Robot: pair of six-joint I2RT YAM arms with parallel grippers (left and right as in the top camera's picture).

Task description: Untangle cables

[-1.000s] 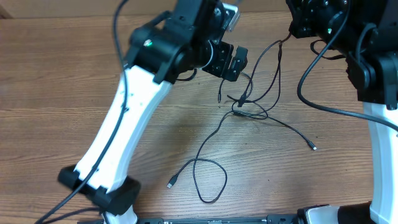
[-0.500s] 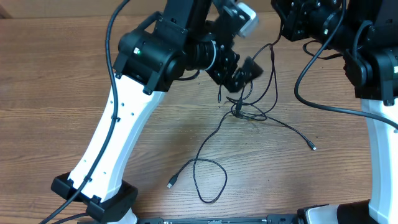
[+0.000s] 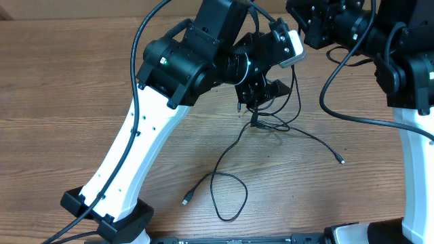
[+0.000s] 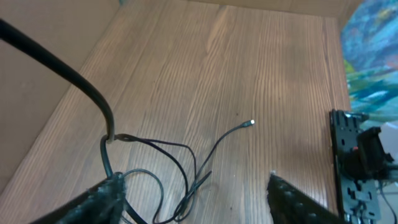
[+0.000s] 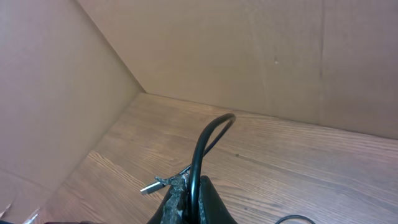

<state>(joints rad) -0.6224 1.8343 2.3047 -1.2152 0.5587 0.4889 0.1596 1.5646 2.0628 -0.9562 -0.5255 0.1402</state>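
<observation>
Left gripper (image 4: 196,198): fingers apart, poised above the tangle, with strands lying between them in the wrist view.

Cables (image 3: 260,123): knotted on the wooden table (image 3: 61,102) near centre. One loop (image 3: 229,196) trails toward the front edge. One plug end (image 3: 341,160) lies out to the right. One strand rises toward the right arm.

Right gripper (image 5: 186,196): fingers together, pinching a cable strand, with a plug tip (image 5: 149,187) sticking out beside them.
</observation>
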